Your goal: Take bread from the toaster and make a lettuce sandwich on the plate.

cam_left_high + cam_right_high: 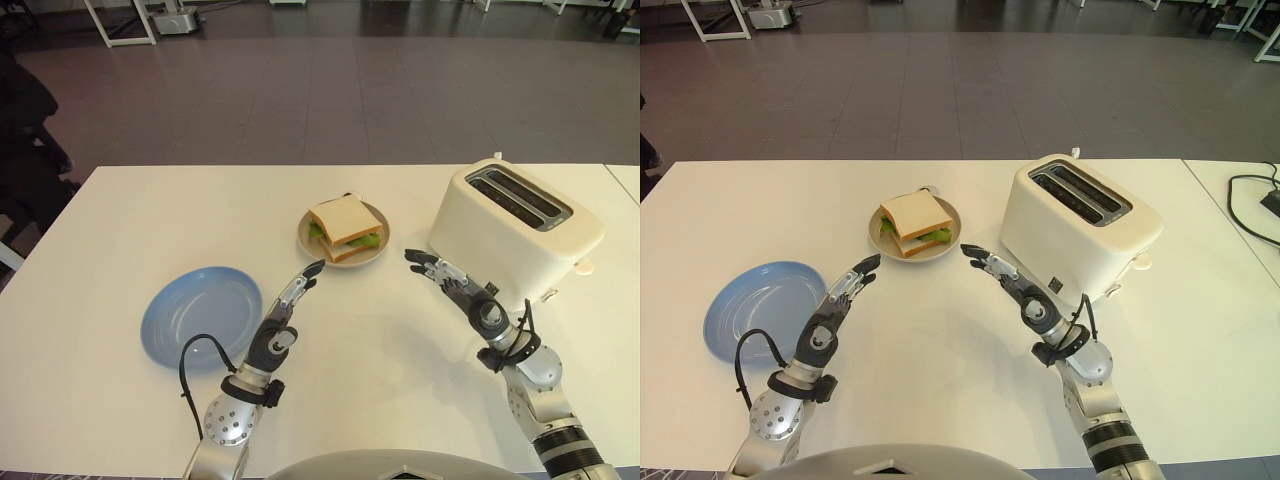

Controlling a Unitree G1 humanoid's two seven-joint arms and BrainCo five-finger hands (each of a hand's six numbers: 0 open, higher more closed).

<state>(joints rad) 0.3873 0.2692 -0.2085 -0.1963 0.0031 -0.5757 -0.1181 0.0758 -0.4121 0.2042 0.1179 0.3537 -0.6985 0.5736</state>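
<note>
A sandwich (346, 227) of two white bread slices with green lettuce between them lies on a small beige plate (306, 237) at the table's middle. A cream toaster (515, 229) stands at the right, and I see no bread in its two dark slots. My left hand (286, 312) hovers just short of the plate on its near left, fingers stretched out and holding nothing. My right hand (452, 285) stands between the plate and the toaster's front, fingers also extended and holding nothing.
A blue plate (202, 315) lies bare at the near left of the white table (160, 220). A black cable loops beside my left wrist. A second table (1240, 200) with a black cord abuts at the right.
</note>
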